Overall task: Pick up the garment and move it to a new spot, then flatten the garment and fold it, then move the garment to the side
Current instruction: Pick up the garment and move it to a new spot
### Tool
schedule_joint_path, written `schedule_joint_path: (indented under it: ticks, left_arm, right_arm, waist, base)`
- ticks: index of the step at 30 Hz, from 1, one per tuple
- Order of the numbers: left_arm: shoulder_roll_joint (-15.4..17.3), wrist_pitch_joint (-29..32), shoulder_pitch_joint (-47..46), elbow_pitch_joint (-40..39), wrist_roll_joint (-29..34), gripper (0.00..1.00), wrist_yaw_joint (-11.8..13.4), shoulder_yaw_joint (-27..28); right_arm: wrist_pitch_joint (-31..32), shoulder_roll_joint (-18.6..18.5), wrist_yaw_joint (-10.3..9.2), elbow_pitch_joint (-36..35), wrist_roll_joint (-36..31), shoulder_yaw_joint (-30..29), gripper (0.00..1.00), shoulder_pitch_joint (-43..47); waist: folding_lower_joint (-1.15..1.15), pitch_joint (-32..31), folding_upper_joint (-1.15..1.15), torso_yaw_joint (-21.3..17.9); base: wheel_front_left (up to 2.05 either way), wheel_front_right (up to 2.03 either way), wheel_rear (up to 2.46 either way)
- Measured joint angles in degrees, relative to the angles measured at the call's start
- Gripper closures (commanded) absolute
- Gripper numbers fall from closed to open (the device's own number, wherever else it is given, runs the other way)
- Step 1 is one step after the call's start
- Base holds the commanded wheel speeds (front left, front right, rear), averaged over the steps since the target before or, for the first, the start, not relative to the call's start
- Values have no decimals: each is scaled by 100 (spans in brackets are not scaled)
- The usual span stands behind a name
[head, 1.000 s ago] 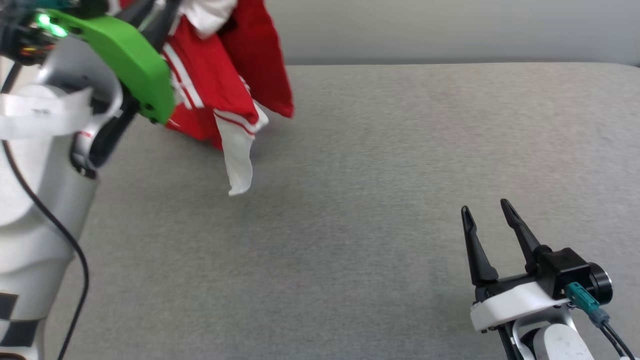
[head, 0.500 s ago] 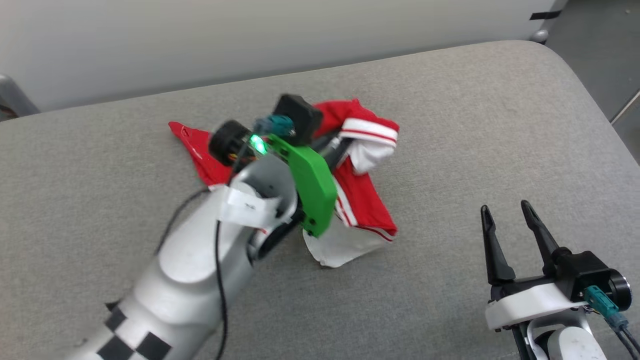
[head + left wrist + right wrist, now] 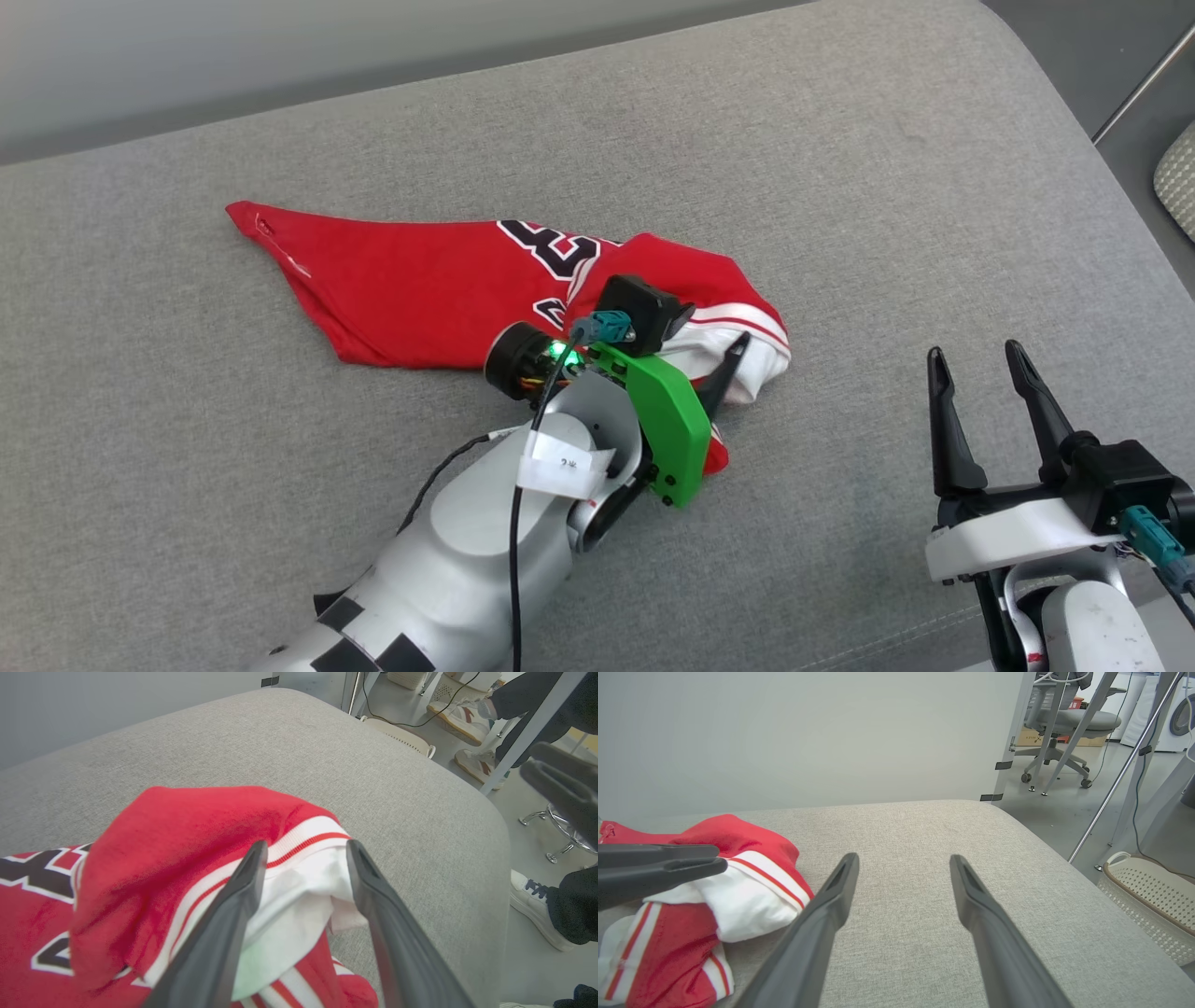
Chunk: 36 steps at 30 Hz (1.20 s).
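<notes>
**Hands, two.**
- Left hand [image 3: 306, 847]: released. Its two dark fingers stood parted over the cloth, and a fold of white sleeve lay loosely between them without being pinched.
- Right hand [image 3: 974, 350]: released and holding nothing. Its two fingers were spread wide above bare fabric, well apart from the left hand and to its right.

**Garment, one.**
- The garment [image 3: 401, 280] was a red jersey with white sleeves and red-and-white stripe trim. Part of a black, white-outlined number showed on it.
- It lay crumpled on the bench, directly beneath and ahead of the left hand.
- The bunched sleeve end was at that hand's fingertips. The flatter red body ran off to the hand's left and ended in a point.
- From the right hand it lay off to the left, near but not touching.

**Bench, one.**
- The bench [image 3: 840, 187] was grey and padded, with rounded corners. It carried the one garment, and both hands were over it.

**Containers, one.**
- A pale perforated basket [image 3: 1148, 891] stood on the floor beyond the bench edge, to the right of the right hand. Its contents could not be made out.

**Other items, on the floor past the left hand's fingertips and to their right.**
- Pale shoes [image 3: 537, 907], three counted, with dark trouser legs above them.
- An office chair [image 3: 1064, 723], one, grey, stood far ahead of the right hand.
</notes>
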Motion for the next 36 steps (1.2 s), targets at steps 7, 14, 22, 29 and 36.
schedule_joint_path:
  ticks: [7, 14, 22, 29, 36]
  left_arm:
    - [-27, -599, -285, -90, -570, 0, 70, -516]
    - [-27, -1114, -509, 169, -767, 0, 224, -430]
    - [604, -1295, -11, -288, -581, 0, 461, 335]
    - [1147, -1295, 1455, -1814, 282, 0, 782, 1413]
    - [1174, -1295, 2892, -2741, 916, 0, 761, 2159]
  right_arm:
    - [0, 3, 0, 78, 1, -8, 0, -16]
    - [0, 4, 0, 78, -104, -78, 0, 49]
    - [0, -46, 0, -10, -174, -247, 0, 360]
    - [0, -177, 0, -98, -71, -174, 0, 606]
    - [0, -269, 0, -170, 4, -101, 0, 833]
  waist:
    - [0, -56, 0, 122]
    - [0, -365, 0, 470]
    - [0, -823, 0, 965]
    - [0, -1173, 0, 1359]
    - [0, -1409, 0, 1633]
  base:
    - [0, 0, 0]
    - [0, 0, 0]
    - [0, 0, 0]
    - [0, 0, 0]
    - [0, 0, 0]
